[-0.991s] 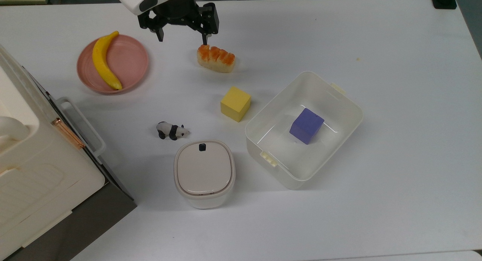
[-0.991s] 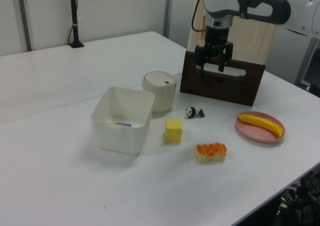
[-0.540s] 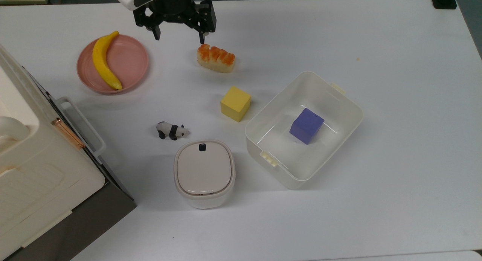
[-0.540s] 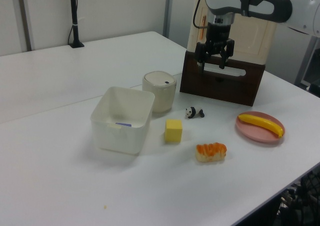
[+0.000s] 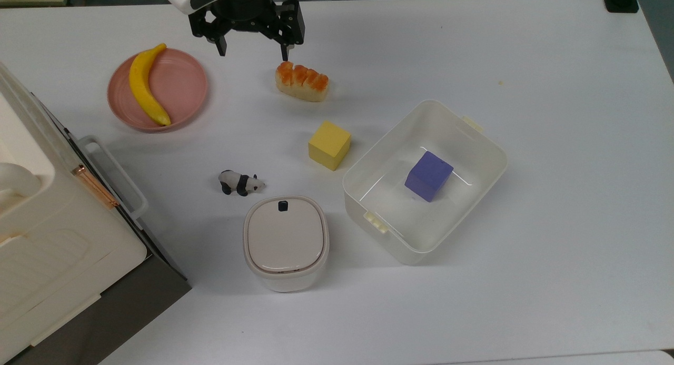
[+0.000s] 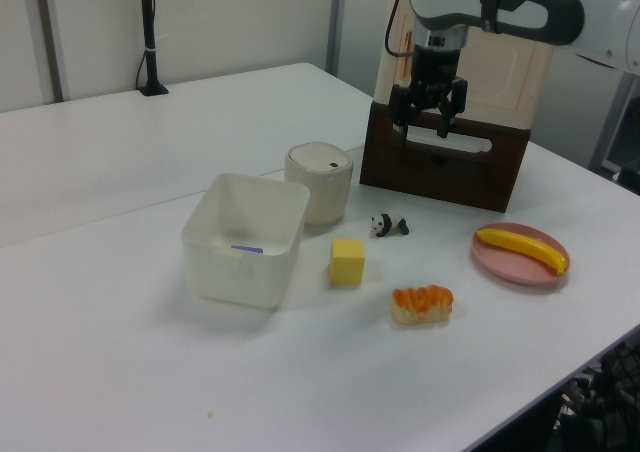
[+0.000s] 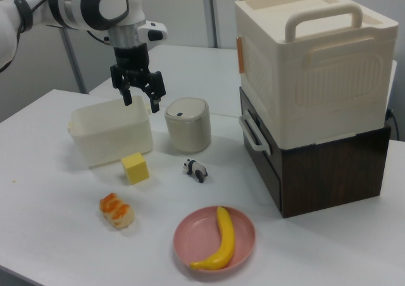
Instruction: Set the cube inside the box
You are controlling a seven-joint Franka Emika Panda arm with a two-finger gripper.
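cube [image 5: 329, 144]: unmarked | box [image 5: 476, 127]: unlabelled | jaws apart, empty

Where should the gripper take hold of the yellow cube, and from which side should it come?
Probably from above: the yellow cube rests flat on the table with its top bare. Close the open gripper on two opposite side faces, turned to the cube's angle; the box is near.

White table [image 5: 526, 65] carries cube [image 5: 329, 145], box [image 5: 489, 144], pink plate [image 5: 179, 86], panda [image 5: 240, 183]
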